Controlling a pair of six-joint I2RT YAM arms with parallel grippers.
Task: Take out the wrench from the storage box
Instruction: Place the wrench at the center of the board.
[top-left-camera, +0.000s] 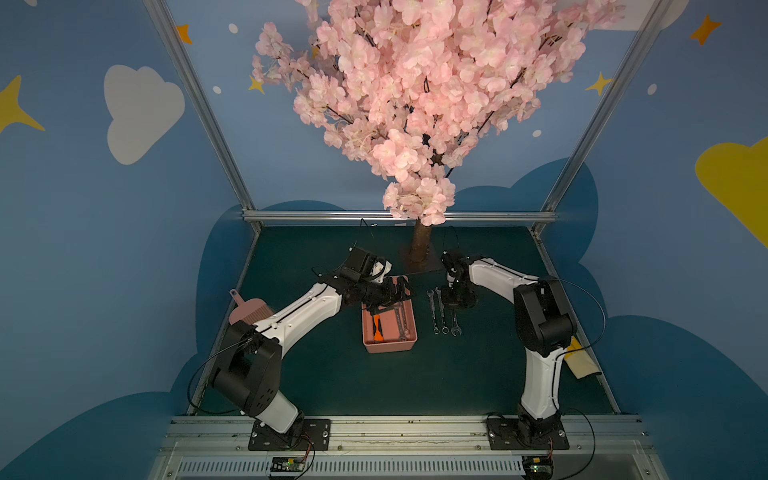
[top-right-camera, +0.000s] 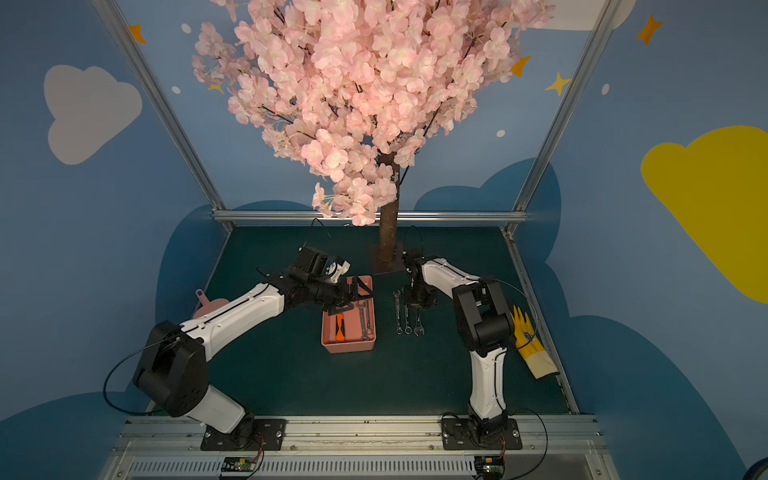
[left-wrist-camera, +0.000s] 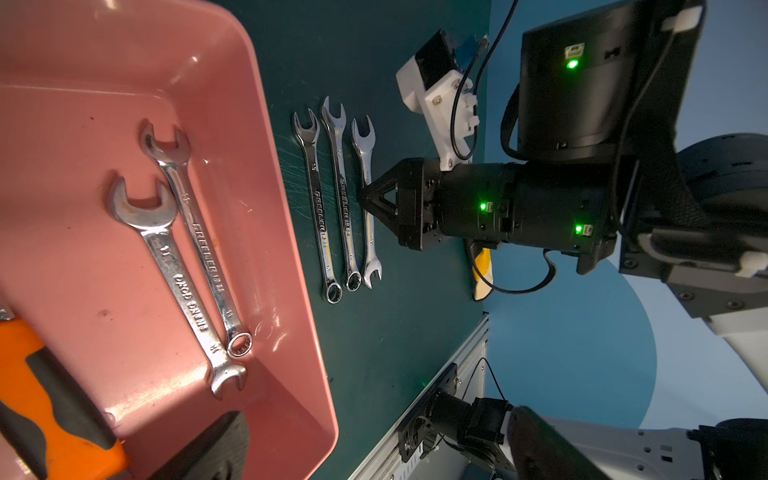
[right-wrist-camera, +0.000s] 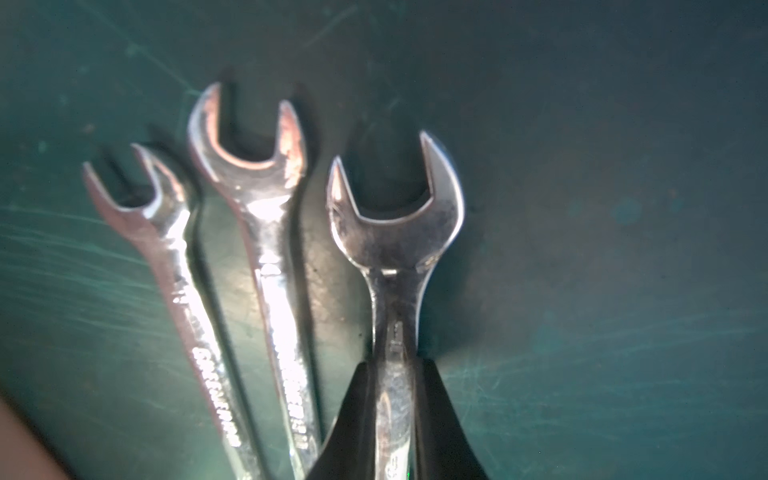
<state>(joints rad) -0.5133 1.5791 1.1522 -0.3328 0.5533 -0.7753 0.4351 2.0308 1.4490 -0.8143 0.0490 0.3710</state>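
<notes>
The salmon-pink storage box (top-left-camera: 390, 347) (top-right-camera: 349, 347) (left-wrist-camera: 270, 208) stands mid-table and holds two steel wrenches (left-wrist-camera: 183, 282) (top-left-camera: 402, 322) and an orange-handled tool (left-wrist-camera: 50, 395) (top-left-camera: 377, 328). My left gripper (top-left-camera: 395, 293) (top-right-camera: 353, 291) (left-wrist-camera: 376, 415) hangs open over the box's far end with nothing between its fingers. Three wrenches lie in a row on the green mat to the right of the box. My right gripper (top-left-camera: 455, 305) (top-right-camera: 417, 305) (left-wrist-camera: 363, 199) (right-wrist-camera: 395, 374) is shut on the shaft of the rightmost wrench (right-wrist-camera: 395, 232) (left-wrist-camera: 365, 141) (top-left-camera: 456, 328), which is down at mat level.
A ribbed pink dustpan (top-left-camera: 245, 311) sits at the left table edge behind my left arm. A yellow glove (top-right-camera: 528, 340) lies at the right edge. The blossom tree's trunk (top-left-camera: 419, 245) rises at the back centre. Metal rails frame the mat.
</notes>
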